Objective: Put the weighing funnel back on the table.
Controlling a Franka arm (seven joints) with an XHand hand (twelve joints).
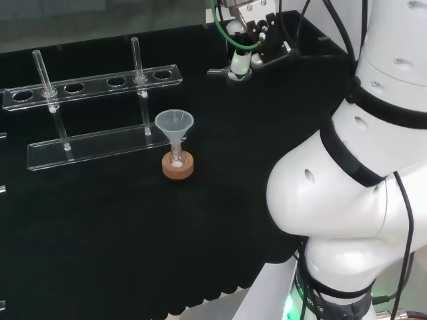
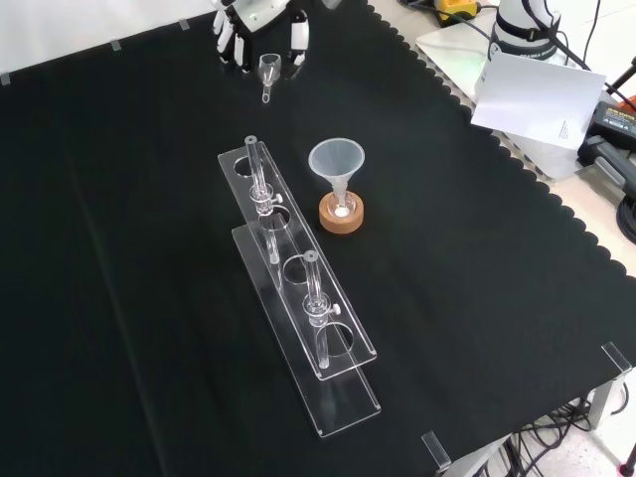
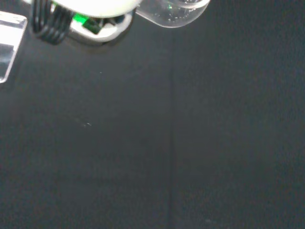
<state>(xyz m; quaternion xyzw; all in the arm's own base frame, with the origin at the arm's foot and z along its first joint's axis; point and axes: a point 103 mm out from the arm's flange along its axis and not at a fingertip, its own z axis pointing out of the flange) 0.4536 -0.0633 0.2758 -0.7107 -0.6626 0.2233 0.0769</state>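
Observation:
The weighing funnel [image 2: 268, 70], a small clear scoop with a short stem, hangs between the downward-curled fingers of my hand [image 2: 260, 18] at the far edge of the cloth in the front view. In the wrist view it is a blurred clear shape [image 3: 177, 13] beside a white part of the hand [image 3: 90, 7]. In the head view the hand [image 1: 239, 63] is over the cloth at the top, right of centre. I cannot tell whether the piece touches the cloth.
The big funnel [image 2: 336, 159] stands in a small flask on a cork ring [image 2: 341, 215] mid-cloth. A clear tube rack [image 2: 298, 288] with two upright tubes lies in front of it. The arm's white links [image 1: 353, 180] take up the head view's right.

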